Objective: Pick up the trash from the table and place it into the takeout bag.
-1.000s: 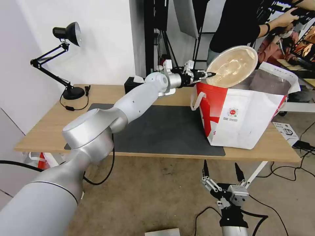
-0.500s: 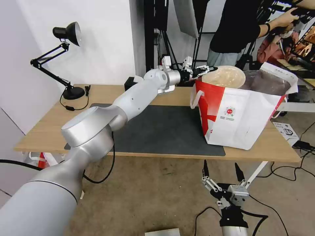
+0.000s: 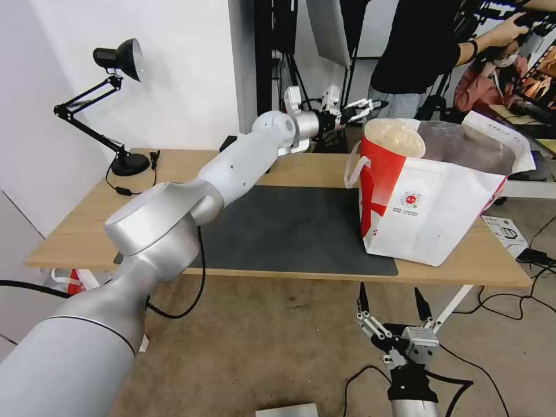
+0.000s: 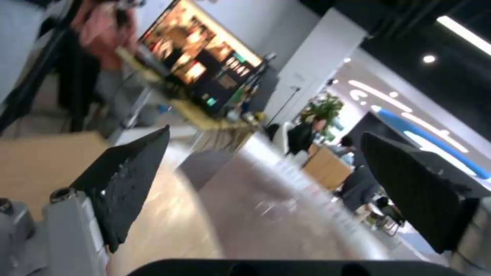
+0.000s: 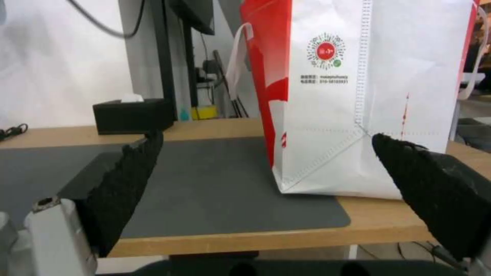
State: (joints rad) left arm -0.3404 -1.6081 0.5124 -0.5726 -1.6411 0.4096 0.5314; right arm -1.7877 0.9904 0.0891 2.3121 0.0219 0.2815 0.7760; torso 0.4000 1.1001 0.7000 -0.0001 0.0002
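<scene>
The beige pulp bowl (image 3: pixel 394 135) lies tilted in the mouth of the takeout bag (image 3: pixel 431 200), at its left end, against the silver lining. My left gripper (image 3: pixel 370 109) hovers open just above and behind the bag's left rim, holding nothing; in the left wrist view its fingers (image 4: pixel 128 184) stand wide apart over the blurred bowl (image 4: pixel 163 222) and lining. The bag stands on the right part of the table (image 3: pixel 81 231). My right gripper (image 3: pixel 391 304) is held open in front of the table's front edge, facing the bag (image 5: pixel 358 96).
A dark grey mat (image 3: pixel 289 231) covers the table's middle. A black desk lamp (image 3: pixel 119 58) stands at the back left and a black tissue box (image 5: pixel 133 115) at the back. Cables lie on the floor at the right. A person stands behind the bag.
My left gripper has opened and let the beige bowl go; the bowl has dropped from above the rim into the bag's mouth. The gripper has risen a little, and the bag has shifted slightly.
</scene>
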